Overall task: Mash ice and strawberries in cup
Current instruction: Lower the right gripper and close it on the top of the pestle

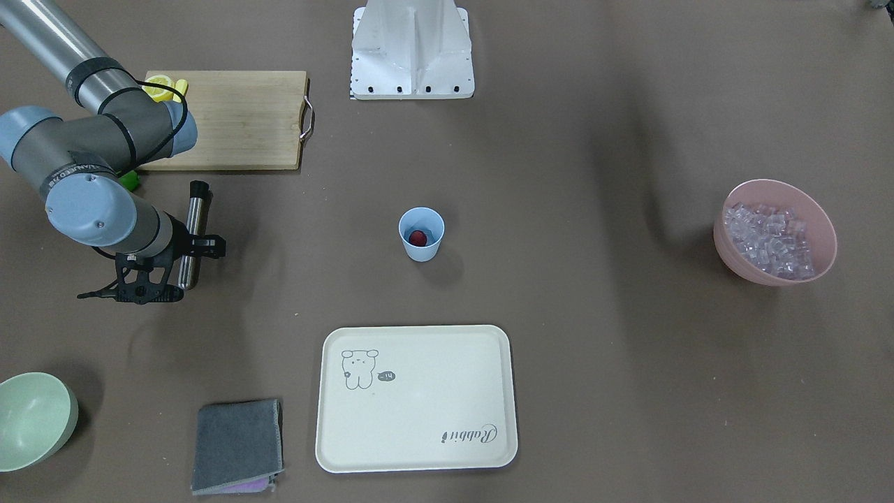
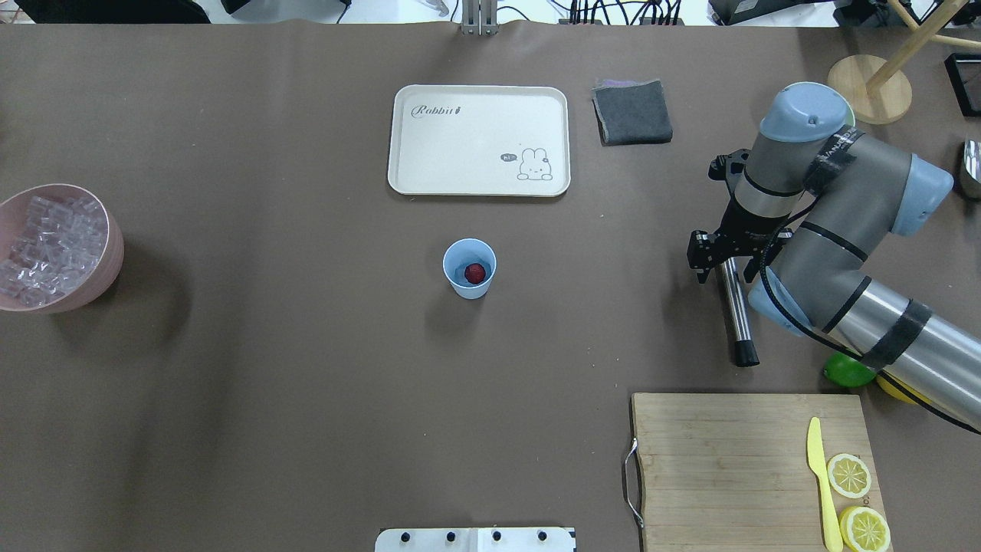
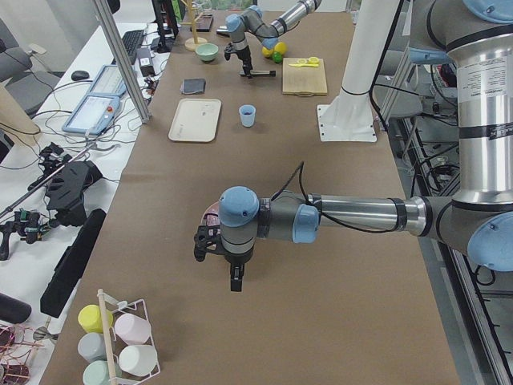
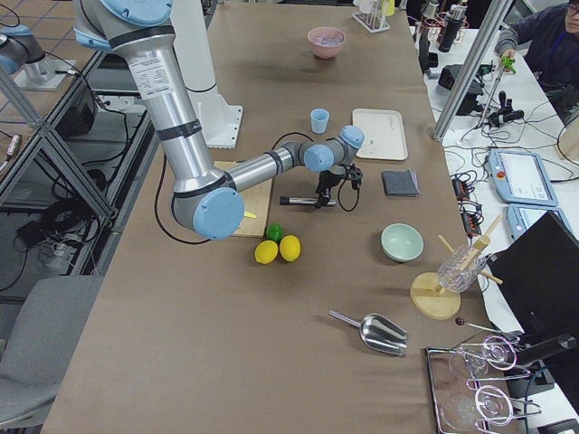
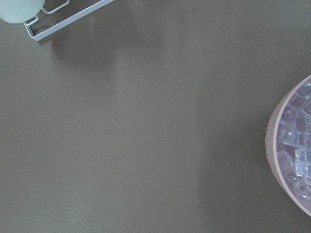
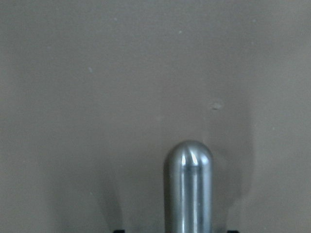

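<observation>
The light-blue cup point(image 1: 422, 253) stands mid-table with one red strawberry point(image 1: 418, 238) inside it. The ice point(image 1: 768, 237) is heaped in a pink bowl point(image 1: 740, 265) far off at the left arm's end of the table. A steel muddler point(image 2: 737, 314) lies flat on the table. My right gripper point(image 2: 728, 264) is open and points down over its rounded end, a finger on either side. In the right wrist view that steel muddler tip point(image 6: 188, 189) rises from the bottom edge. My left gripper point(image 3: 232, 277) hangs beside the pink bowl; I cannot tell its state.
A cream tray point(image 1: 419, 447) lies past the cup. A wooden cutting board point(image 2: 728, 460) carries lemon slices point(image 2: 849, 475) and a yellow knife point(image 2: 818, 475). A lime point(image 2: 847, 372), a grey cloth point(image 1: 237, 443) and a pale green bowl point(image 1: 35, 419) surround the right arm.
</observation>
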Motion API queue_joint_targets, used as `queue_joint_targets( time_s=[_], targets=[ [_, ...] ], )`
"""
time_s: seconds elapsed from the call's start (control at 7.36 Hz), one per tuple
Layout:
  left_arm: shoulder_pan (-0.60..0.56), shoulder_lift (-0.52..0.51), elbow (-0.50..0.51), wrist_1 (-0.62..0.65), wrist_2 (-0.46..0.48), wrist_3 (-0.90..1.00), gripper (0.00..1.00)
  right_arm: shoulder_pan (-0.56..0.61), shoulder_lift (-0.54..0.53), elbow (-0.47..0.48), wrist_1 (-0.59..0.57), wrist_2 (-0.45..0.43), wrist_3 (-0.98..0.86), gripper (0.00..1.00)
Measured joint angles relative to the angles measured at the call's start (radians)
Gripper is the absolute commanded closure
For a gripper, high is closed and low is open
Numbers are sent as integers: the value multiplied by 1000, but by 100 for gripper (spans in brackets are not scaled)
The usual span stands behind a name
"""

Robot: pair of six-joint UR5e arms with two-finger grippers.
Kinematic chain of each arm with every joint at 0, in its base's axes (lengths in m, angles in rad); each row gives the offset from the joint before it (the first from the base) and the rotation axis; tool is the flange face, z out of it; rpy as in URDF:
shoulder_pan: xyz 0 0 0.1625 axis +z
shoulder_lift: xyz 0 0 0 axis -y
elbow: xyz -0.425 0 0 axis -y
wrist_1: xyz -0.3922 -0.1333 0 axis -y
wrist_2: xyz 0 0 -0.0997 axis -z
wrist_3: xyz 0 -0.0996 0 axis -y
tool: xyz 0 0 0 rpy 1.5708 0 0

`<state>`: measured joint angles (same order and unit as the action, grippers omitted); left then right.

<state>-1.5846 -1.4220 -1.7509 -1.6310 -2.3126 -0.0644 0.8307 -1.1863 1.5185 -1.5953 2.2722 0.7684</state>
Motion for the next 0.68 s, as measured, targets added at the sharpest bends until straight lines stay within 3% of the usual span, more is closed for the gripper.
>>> queue_joint_targets(
  time_s=[0.27,0.54,0.68],
  targets=[
    [0,0,0,-1,-1,0,1,0,-2,-5,0,8,-5,46],
    [0,0,1,-1,-1,0,1,1,-6,-6,0,13,-5,100],
    [0,0,1,-1,-1,0,1,1,-7,-5,0,14,-6,100]
  ],
)
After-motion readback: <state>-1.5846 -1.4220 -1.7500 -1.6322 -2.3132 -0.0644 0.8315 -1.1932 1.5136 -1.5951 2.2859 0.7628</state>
